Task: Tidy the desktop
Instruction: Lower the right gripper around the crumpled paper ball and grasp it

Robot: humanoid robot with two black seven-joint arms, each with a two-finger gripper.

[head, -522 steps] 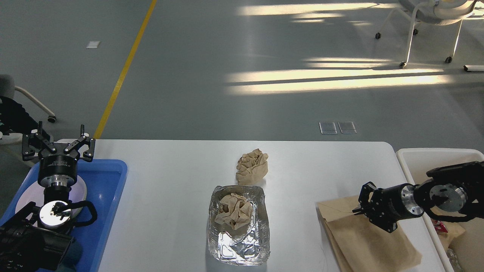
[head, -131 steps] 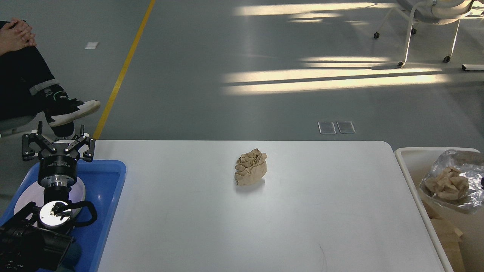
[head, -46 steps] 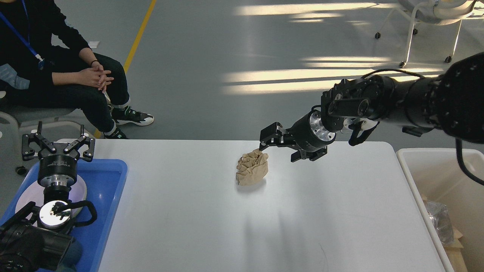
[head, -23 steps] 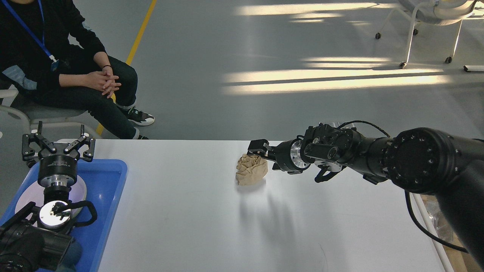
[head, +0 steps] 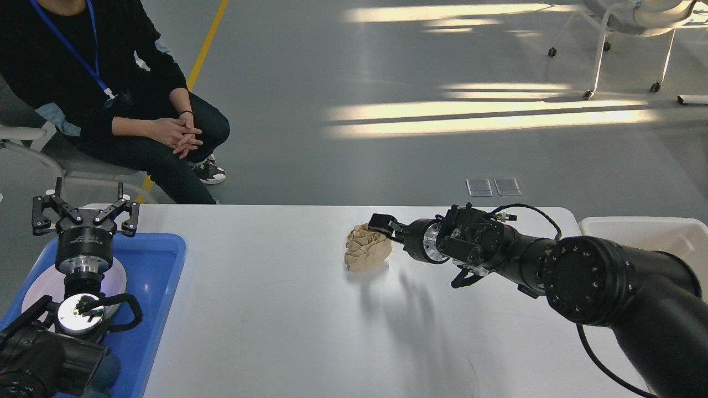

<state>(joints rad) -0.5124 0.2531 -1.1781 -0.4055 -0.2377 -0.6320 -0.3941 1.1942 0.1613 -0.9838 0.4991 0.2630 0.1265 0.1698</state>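
Note:
The white desktop (head: 265, 309) holds one crumpled brown paper ball (head: 366, 251) near its far middle. My right gripper (head: 384, 232) reaches in from the right and is at the ball's right side. One finger (head: 380, 223) hovers above the ball's far right edge, and the other finger is hidden. My left gripper (head: 83, 213) points level toward the far side, open and holding nothing, over the far edge of the blue tray (head: 160, 260) at the left.
A white plate (head: 38, 284) lies in the blue tray under my left arm. A white bin (head: 636, 224) stands off the table's right end. A seated person (head: 110, 110) is close to the table's far left corner. A chair (head: 636, 22) stands far back right.
My right arm has moved leftward to the paper ball, with a finger now above its far right edge. The person at the left has slid closer. My left arm has not moved.

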